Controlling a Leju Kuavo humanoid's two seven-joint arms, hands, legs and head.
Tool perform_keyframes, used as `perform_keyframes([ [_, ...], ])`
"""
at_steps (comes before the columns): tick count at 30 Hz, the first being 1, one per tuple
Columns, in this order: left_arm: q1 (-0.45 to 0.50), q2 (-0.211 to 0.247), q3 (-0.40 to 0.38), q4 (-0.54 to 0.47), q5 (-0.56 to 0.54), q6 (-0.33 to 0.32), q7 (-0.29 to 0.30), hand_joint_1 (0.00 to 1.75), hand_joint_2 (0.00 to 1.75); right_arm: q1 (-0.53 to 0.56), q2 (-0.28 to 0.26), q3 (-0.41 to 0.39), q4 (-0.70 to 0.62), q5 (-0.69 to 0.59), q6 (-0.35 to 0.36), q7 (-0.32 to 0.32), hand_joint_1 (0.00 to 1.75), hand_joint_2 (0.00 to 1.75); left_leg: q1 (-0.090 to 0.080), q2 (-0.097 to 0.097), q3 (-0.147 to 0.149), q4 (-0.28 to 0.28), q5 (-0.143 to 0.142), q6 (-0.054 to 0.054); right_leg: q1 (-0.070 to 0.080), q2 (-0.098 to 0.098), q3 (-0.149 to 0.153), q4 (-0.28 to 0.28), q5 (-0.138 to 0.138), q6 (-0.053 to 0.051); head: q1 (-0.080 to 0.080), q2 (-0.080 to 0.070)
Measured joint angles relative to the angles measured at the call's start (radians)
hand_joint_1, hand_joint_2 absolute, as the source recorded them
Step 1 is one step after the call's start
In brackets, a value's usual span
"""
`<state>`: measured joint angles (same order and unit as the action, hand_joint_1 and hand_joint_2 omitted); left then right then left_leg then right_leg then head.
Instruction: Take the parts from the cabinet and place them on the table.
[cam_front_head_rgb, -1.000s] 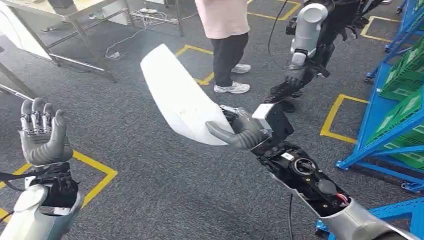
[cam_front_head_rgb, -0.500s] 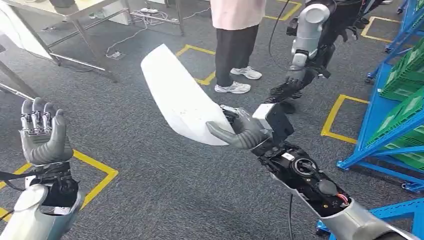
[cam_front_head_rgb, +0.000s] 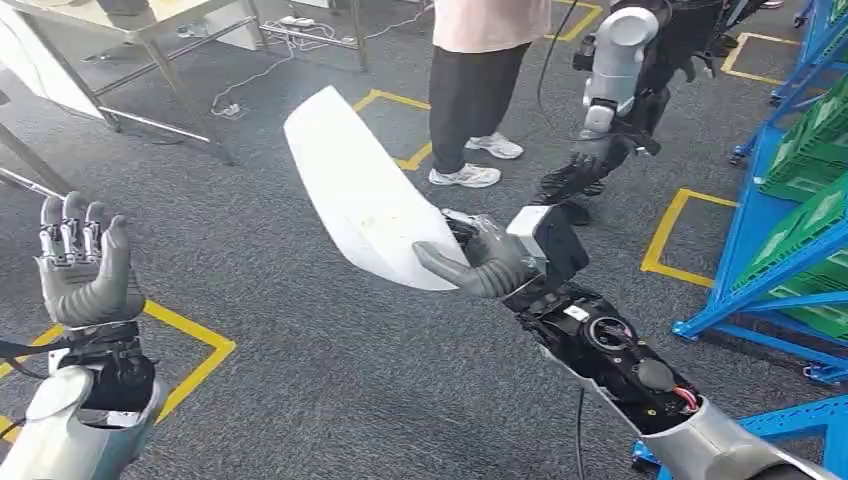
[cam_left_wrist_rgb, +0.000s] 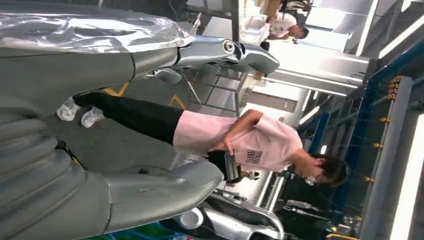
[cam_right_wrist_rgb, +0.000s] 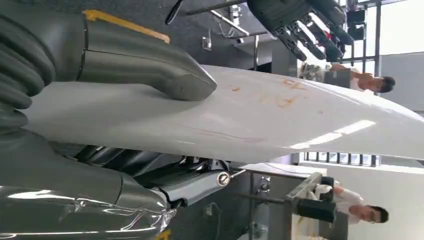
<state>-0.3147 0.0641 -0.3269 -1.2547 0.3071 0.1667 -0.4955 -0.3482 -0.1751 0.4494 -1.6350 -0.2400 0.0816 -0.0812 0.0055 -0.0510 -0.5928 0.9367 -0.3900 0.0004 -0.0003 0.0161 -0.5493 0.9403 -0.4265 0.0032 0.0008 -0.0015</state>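
We see the white part, a long curved panel, held up in the air over the grey carpeted floor, near the middle of the scene and slanting away to the far left from our right hand. That hand grips the panel's near end: the thick grey thumb lies on its upper face while the darker fingers press against the underside, so the fingers are pinching the part between them. In the right wrist view the white surface carries a few faint orange-brown smears. Our left hand is raised at the near left, palm turned inward, fingers upright and slightly apart, holding nothing. Yellow tape lines mark boxes on the floor beside it. At the far left stands a desk with metal legs, well apart from the part. Beyond the panel a person in a pink top, dark trousers and white shoes stands on the carpet. To the right of that person is another robot with a silver arm hanging down. Along the right edge runs a blue rack holding green crates.
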Motion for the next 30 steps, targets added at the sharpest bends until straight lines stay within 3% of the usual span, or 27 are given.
perform_keyframes([
  [30,0.0,0.0,0.0,0.0,0.01,0.003,0.011,0.0,1.75,0.005,0.0,0.0,-0.001,0.013,-0.015,0.008,1.75,1.75,0.0,0.0,0.0,0.0,0.0,0.0,0.0,0.0,0.0,0.0,0.0,0.0,0.0,0.0],
])
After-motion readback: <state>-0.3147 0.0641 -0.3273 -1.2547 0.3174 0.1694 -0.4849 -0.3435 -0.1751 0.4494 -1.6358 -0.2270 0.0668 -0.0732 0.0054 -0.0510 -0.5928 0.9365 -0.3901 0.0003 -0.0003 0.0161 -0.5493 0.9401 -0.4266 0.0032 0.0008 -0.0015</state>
